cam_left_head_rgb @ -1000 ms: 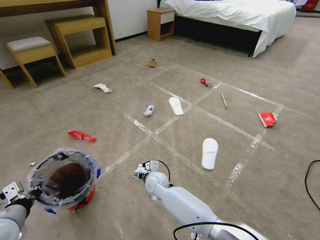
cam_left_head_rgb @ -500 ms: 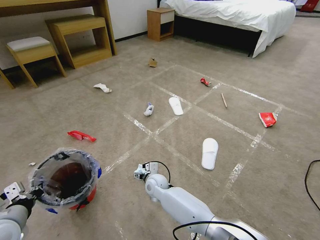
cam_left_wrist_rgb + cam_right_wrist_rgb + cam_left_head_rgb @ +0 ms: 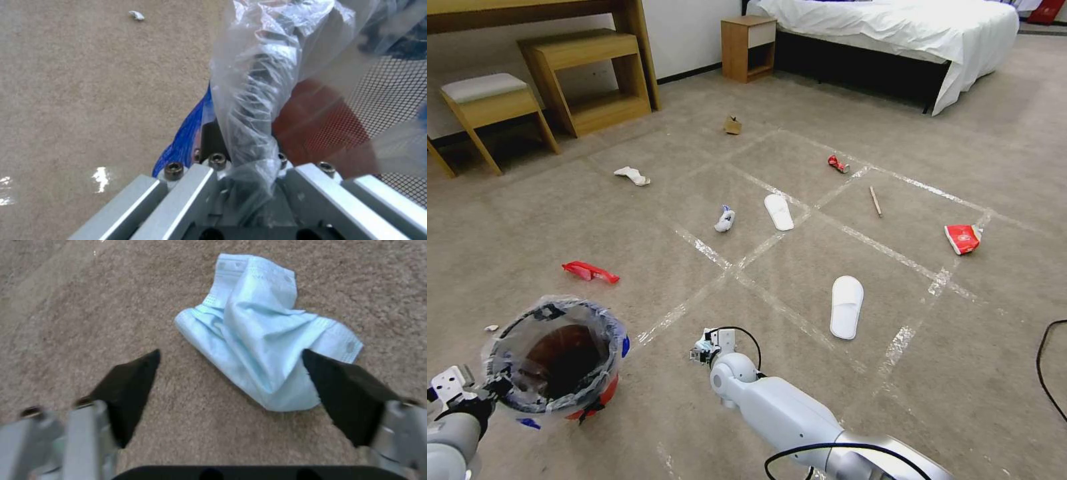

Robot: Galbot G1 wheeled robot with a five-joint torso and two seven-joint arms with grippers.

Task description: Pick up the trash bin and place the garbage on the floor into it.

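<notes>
Above crumpled blue mask (image 3: 262, 340), right gripper (image 3: 231, 373) wide open, touching nothing

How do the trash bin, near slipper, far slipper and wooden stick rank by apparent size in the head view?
1. trash bin
2. near slipper
3. far slipper, farther off, so true size unsure
4. wooden stick
</notes>
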